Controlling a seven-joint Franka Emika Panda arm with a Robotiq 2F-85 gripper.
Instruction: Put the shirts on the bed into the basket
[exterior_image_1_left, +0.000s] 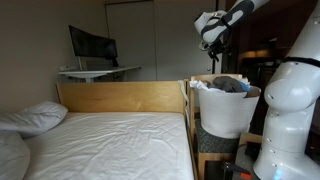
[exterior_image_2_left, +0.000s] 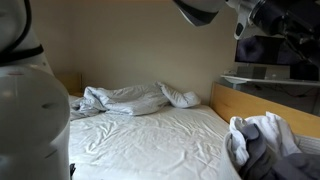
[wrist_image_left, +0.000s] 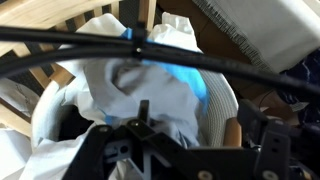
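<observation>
A white basket (exterior_image_1_left: 228, 112) stands beside the bed's wooden end board and holds white, grey and blue shirts (exterior_image_1_left: 229, 85). It also shows in an exterior view (exterior_image_2_left: 262, 150) and in the wrist view (wrist_image_left: 215, 100), with the shirts (wrist_image_left: 140, 80) piled inside. My gripper (exterior_image_1_left: 212, 30) hangs high above the basket. In the wrist view the gripper (wrist_image_left: 197, 112) is open and empty, directly over the shirts. The bed (exterior_image_1_left: 110, 145) shows only its white sheet and bedding; I see no shirt lying on it.
Pillows (exterior_image_1_left: 35, 118) lie at one end of the bed, with a rumpled blanket (exterior_image_2_left: 125, 100). A wooden bed frame (exterior_image_1_left: 125, 97) borders the basket. A monitor on a desk (exterior_image_1_left: 92, 48) stands behind. The robot's white body (exterior_image_1_left: 290, 100) is next to the basket.
</observation>
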